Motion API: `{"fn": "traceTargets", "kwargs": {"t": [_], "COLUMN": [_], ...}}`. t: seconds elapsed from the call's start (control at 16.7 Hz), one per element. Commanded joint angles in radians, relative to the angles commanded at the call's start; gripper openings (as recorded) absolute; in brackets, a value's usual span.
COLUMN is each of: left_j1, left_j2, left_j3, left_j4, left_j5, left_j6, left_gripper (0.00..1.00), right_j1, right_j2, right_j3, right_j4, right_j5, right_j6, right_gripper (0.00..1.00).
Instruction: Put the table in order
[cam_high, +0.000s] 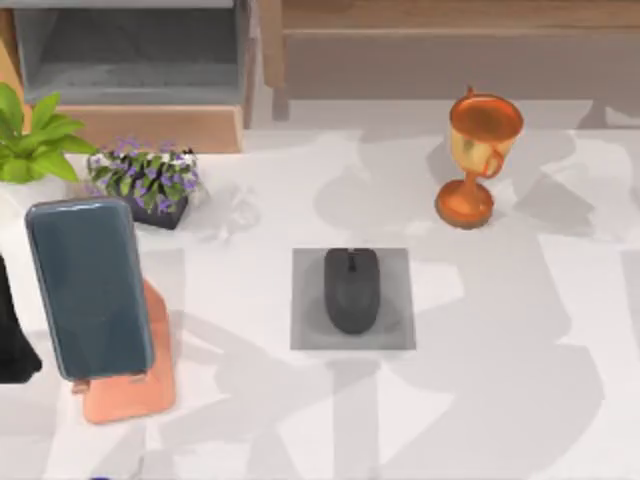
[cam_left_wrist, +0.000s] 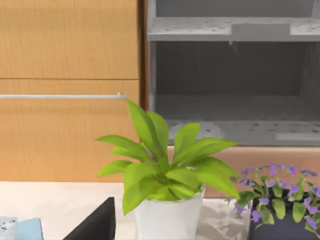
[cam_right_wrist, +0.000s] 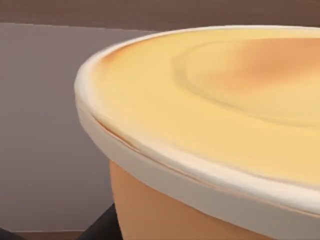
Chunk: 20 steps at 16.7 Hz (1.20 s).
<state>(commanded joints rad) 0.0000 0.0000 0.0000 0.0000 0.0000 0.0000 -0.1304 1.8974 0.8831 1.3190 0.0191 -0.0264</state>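
The white marbled table (cam_high: 500, 400) carries a black mouse (cam_high: 351, 290) on a small grey square mat (cam_high: 305, 330) at its centre. A copper trophy (cam_high: 478, 160) stands upright at the back right. A dark phone (cam_high: 88, 285) leans on an orange stand (cam_high: 135, 395) at the left. My left arm (cam_high: 15, 330) is a black shape at the left edge; a dark part of my left gripper (cam_left_wrist: 95, 225) sits low before the plants. My right gripper (cam_right_wrist: 102, 225) shows as a dark piece right beside an orange tub with a white-rimmed yellow top (cam_right_wrist: 210, 100).
A green plant in a white pot (cam_left_wrist: 167, 217) and purple flowers in a dark pot (cam_high: 150, 180) stand at the back left. Behind them is a brown wooden shelf unit with a grey recess (cam_high: 130, 50). A wooden cabinet (cam_high: 450, 50) lines the back.
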Motion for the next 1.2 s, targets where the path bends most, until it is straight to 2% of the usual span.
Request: {"fn": "traceTargets", "kwargs": {"t": [0.36, 0.66, 0.96, 1.2], "left_j1": [0.000, 0.000, 0.000, 0.000], "left_j2": [0.000, 0.000, 0.000, 0.000], "left_j3": [0.000, 0.000, 0.000, 0.000], "left_j4": [0.000, 0.000, 0.000, 0.000], "left_j5": [0.000, 0.000, 0.000, 0.000], "left_j6": [0.000, 0.000, 0.000, 0.000], "left_gripper": [1.00, 1.00, 1.00, 1.00], "right_j1": [0.260, 0.447, 0.552, 0.572], "right_j2": [0.036, 0.120, 0.209, 0.247], "right_j3": [0.236, 0.473, 0.660, 0.707], "right_j4": [-0.324, -0.571, -0.739, -0.787], "right_j5": [0.212, 0.350, 0.437, 0.461], "right_j6": [0.007, 0.023, 0.036, 0.039], "right_gripper": [0.00, 0.00, 0.00, 0.00]}}
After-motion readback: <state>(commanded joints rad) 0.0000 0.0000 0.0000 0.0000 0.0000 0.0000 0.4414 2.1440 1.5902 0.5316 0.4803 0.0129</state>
